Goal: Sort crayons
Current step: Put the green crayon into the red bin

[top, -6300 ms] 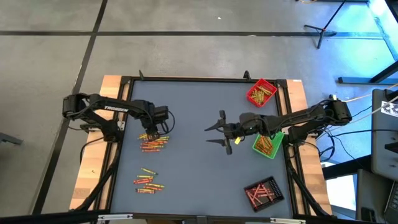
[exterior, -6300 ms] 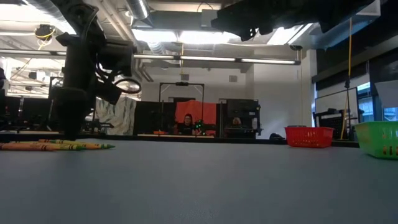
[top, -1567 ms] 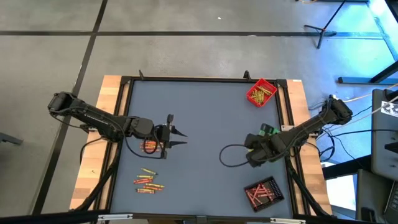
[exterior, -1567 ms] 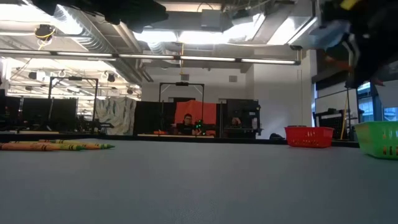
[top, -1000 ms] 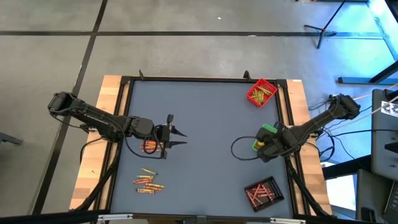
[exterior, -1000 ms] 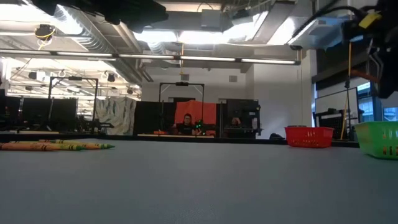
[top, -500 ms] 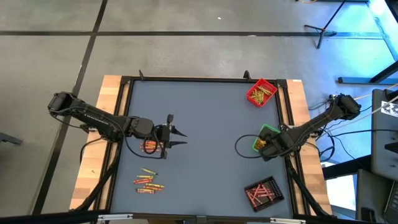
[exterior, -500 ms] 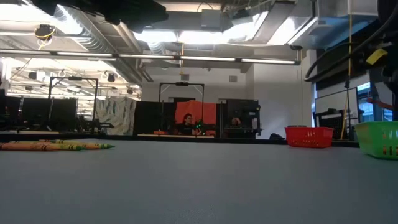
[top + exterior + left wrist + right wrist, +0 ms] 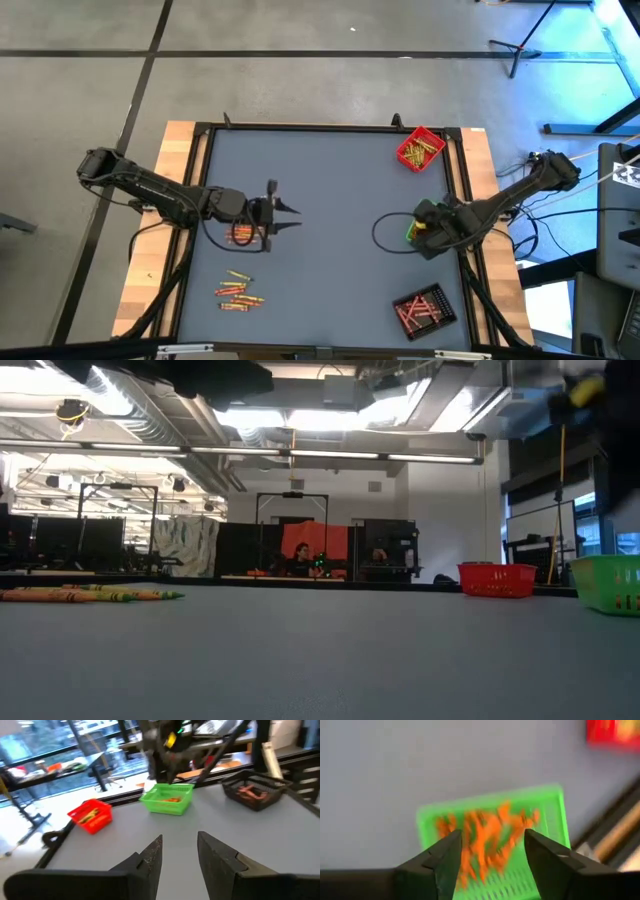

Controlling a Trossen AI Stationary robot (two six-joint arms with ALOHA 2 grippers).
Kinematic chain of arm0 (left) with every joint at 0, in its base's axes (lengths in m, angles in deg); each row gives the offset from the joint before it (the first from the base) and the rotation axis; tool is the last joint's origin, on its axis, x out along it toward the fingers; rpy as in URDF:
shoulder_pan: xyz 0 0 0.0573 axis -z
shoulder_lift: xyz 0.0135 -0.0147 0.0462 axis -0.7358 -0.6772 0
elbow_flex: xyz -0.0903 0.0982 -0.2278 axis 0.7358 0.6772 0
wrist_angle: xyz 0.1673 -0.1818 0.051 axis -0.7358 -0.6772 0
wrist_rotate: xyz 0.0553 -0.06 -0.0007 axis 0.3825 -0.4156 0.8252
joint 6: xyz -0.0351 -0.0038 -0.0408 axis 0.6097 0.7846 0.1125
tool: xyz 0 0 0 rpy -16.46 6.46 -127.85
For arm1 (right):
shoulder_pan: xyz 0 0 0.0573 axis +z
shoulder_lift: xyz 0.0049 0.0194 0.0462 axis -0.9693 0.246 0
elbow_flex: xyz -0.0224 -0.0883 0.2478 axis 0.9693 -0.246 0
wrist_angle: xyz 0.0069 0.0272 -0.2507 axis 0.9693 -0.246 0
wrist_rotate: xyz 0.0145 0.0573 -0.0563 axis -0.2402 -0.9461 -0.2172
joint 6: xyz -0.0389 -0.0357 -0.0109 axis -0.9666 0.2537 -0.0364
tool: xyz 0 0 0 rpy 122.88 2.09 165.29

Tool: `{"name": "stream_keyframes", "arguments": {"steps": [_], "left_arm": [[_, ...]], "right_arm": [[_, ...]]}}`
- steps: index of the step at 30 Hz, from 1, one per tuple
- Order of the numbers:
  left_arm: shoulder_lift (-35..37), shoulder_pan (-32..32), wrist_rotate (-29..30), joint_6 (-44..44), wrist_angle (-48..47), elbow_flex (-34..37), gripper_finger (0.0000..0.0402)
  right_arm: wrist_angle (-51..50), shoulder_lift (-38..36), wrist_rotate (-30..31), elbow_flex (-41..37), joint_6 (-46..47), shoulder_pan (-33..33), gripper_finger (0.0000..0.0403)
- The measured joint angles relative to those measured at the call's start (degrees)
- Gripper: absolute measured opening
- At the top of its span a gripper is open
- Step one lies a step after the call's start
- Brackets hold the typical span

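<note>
In the high view the right hand (image 9: 425,228) hangs over the green tray (image 9: 412,230) at the right of the frame, hiding most of it. Its own wrist view shows its two fingers (image 9: 442,857) spread apart with nothing between them, and below them the green tray (image 9: 555,807) with a heap of orange crayons (image 9: 485,837) lying inside.

The left hand (image 9: 277,218) sits left of centre above the grey tabletop (image 9: 330,180), its fingers apart and empty, pointing toward the middle of the frame. In its wrist view the fingers (image 9: 152,855) stand open over bare tabletop, facing the red tray (image 9: 91,815), the green tray (image 9: 167,799) and the black tray (image 9: 252,791).

A small cluster of crayons (image 9: 240,234) lies just under the left arm, partly hidden by it. A second loose group of crayons (image 9: 237,291) lies at the lower left of the tabletop. The red tray (image 9: 420,149) at the upper right holds yellowish crayons, and the black tray (image 9: 424,310) at the lower right holds reddish ones.

In the low view, crayons (image 9: 90,595) lie at the far left of the tabletop.
</note>
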Motion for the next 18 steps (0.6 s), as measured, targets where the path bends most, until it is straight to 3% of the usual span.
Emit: {"name": "stream_keyframes", "arguments": {"steps": [4,7,11,18], "left_arm": [[0.0,0.0,2.3,0.3,-1.8,0.0,0.0126],[0.0,0.0,4.5,1.5,-4.7,0.0,0.0151],[0.2,0.0,8.3,4.7,-12.9,-1.8,0.0176],[0.2,0.0,10.3,13.4,-41.6,-11.1,0.0176]], "right_arm": [[11.3,0.0,11.6,2.4,-9.8,0.0,0.0223],[23.8,0.4,16.4,1.5,-20.9,-0.3,0.0223],[38.0,2.7,17.1,-0.1,-34.7,-2.0,0.0223],[57.0,9.5,16.7,-1.7,-52.7,-7.2,0.0222]]}}
